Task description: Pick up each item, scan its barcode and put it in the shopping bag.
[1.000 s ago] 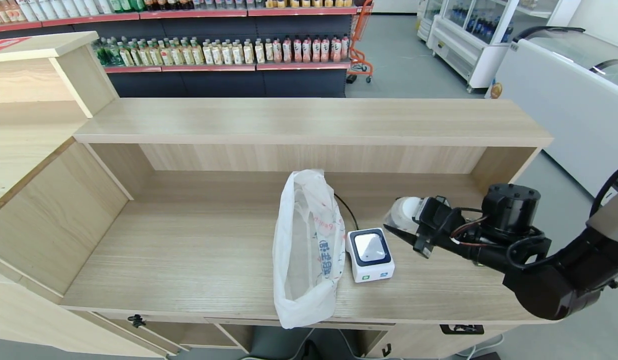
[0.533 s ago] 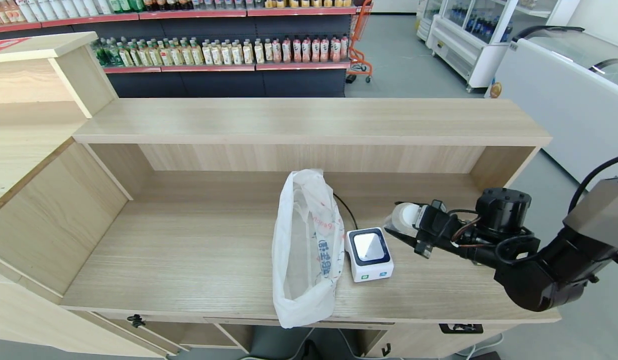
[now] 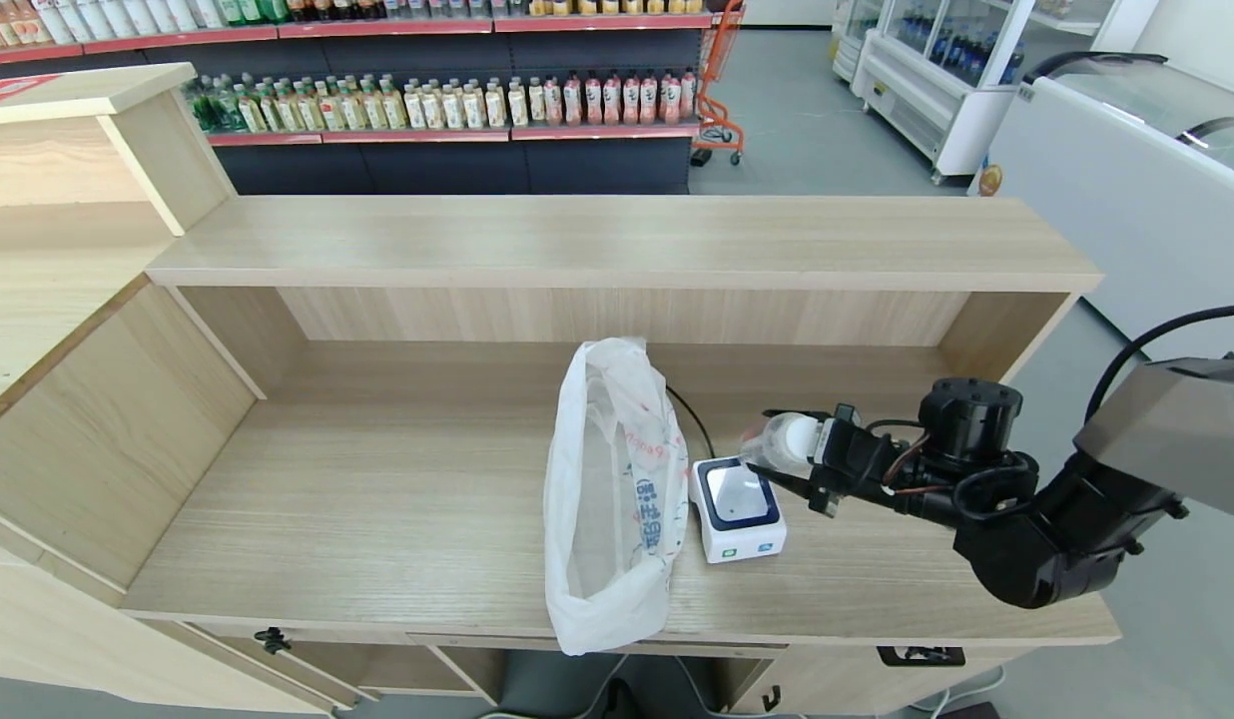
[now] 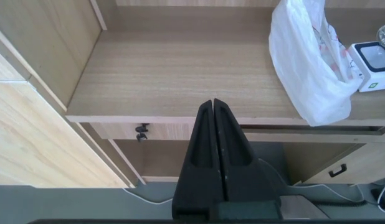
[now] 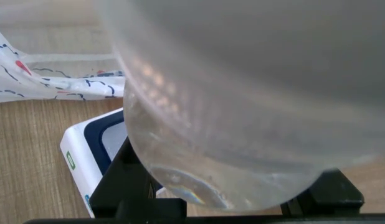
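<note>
Counter's (image 4: 180,74) front edge faces closed left gripper (image 4: 213,102); right gripper (image 3: 769,441) clamps container (image 3: 789,437) over scanner (image 3: 739,509).

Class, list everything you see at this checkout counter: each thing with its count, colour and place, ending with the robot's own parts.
shopping bag: 1, white with red and blue print, open, mid-counter.
scanner: 1, white with dark top, right beside the bag.
cable: 1, black, behind the scanner.
clear container: 1, transparent with white end, held over the scanner's far edge.
counter: 1, light wood.
drink bottles: many, green, pale and red, on shelves behind.
coolers: 2, white, back right.
right gripper: 1, black, shut on the clear container.
left gripper: 1, black, shut, before the counter's front edge.
</note>
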Available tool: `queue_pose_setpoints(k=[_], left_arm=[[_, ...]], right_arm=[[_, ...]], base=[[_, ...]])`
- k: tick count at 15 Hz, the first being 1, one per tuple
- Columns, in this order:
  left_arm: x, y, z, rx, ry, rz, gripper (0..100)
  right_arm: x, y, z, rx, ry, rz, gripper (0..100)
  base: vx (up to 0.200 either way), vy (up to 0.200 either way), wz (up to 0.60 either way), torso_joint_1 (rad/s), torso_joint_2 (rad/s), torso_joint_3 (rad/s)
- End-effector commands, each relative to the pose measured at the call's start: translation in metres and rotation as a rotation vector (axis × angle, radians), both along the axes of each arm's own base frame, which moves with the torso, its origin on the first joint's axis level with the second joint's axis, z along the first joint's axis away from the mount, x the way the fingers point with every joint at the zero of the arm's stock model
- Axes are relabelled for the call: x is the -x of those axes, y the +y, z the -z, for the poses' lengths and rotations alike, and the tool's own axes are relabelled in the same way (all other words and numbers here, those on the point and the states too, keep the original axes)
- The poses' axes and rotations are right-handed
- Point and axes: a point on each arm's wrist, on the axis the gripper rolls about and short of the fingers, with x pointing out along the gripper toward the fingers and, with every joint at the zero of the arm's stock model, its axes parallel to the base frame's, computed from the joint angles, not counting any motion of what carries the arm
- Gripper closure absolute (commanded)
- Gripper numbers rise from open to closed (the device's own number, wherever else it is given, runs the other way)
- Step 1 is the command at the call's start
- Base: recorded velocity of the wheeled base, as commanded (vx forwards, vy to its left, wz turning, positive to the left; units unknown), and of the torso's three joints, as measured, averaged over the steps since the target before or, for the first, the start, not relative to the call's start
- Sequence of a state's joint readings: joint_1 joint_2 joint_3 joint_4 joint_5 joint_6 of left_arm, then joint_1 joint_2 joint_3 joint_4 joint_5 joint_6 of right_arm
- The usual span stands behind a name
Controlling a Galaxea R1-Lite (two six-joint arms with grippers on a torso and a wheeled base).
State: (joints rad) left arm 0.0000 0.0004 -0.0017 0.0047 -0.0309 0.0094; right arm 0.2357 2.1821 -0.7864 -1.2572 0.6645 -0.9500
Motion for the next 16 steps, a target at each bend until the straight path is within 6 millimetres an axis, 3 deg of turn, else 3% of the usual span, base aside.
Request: queue_pose_setpoints(k=[1, 16], left_arm=[[0.0, 0.0, 0.0, 0.0, -0.002, 0.0, 100], [0.0, 0.0, 0.0, 0.0, 0.0, 0.0, 100]], right_arm=[[-0.004, 0.001, 0.004, 0.0, 0.0, -0.006, 100], [-0.018, 0.006, 0.017, -0.009, 0.001, -0.112, 100]], base=[[0.0, 0.0, 0.0, 0.0, 0.0, 0.0], [0.0, 0.0, 0.0, 0.0, 0.0, 0.0]])
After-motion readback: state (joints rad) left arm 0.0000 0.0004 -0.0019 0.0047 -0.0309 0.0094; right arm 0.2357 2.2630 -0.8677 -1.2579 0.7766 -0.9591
